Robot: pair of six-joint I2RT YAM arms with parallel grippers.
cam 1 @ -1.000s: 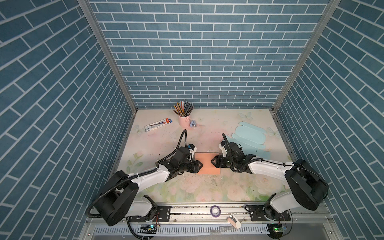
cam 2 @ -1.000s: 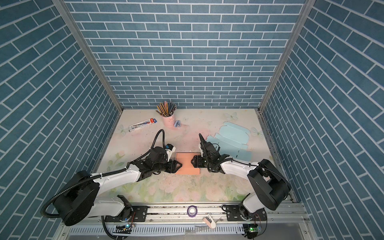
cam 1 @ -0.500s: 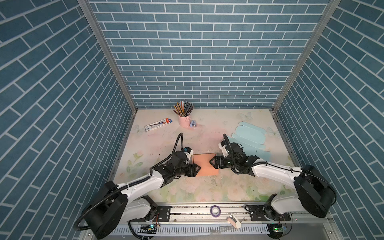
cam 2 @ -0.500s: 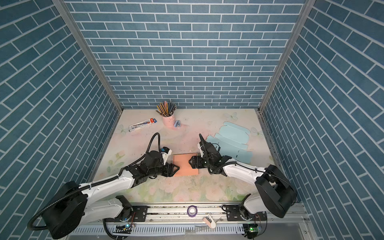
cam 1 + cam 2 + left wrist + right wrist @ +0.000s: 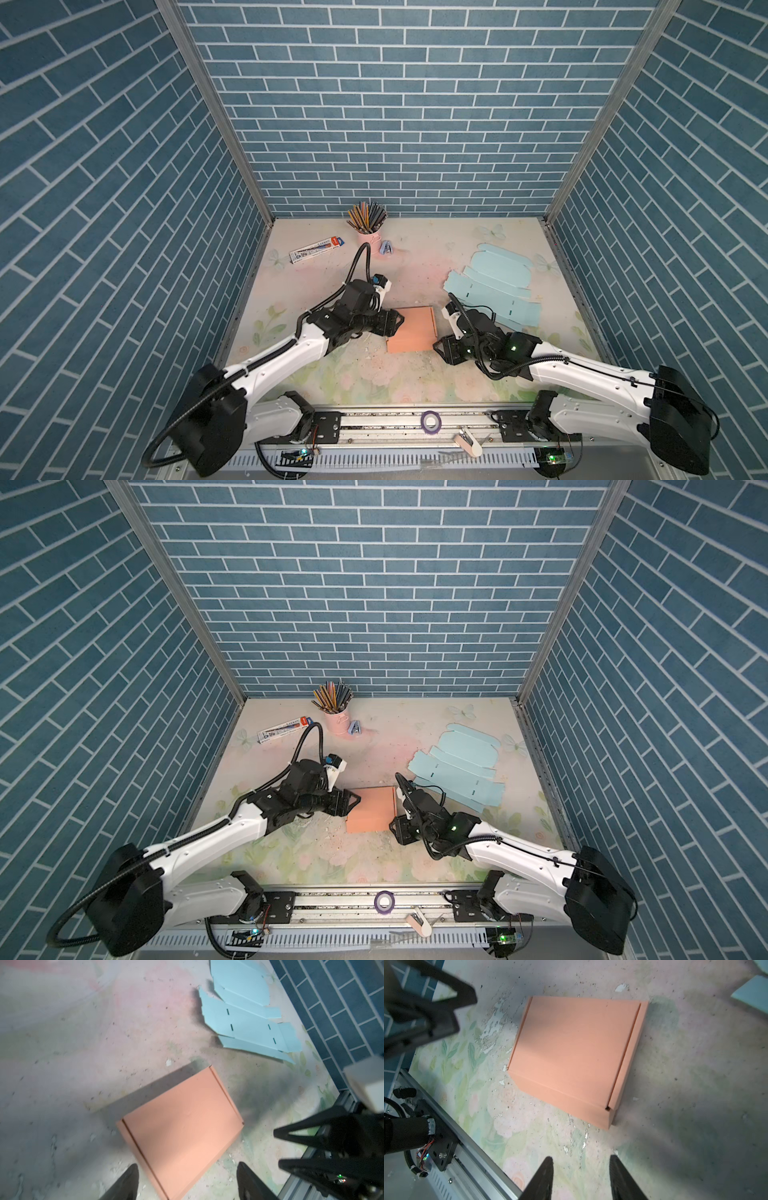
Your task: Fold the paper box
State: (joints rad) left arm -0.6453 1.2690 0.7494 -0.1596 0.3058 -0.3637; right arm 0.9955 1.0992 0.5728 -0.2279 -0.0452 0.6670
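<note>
the orange paper box (image 5: 411, 334) lies closed and flat on the table (image 5: 415, 270), front centre, between the two arms. a second ago both pincers were up against its sides. now the left pincer (image 5: 395, 323) sits just beside its left edge and the right pincer (image 5: 441, 352) has drawn back, both with jaws apart, holding nothing. the fold looks finished. a flat blue box blank (image 5: 490, 291) lies behind-right and a pencil cup (image 5: 368, 232) stands at the back. neither is in the way.
</note>
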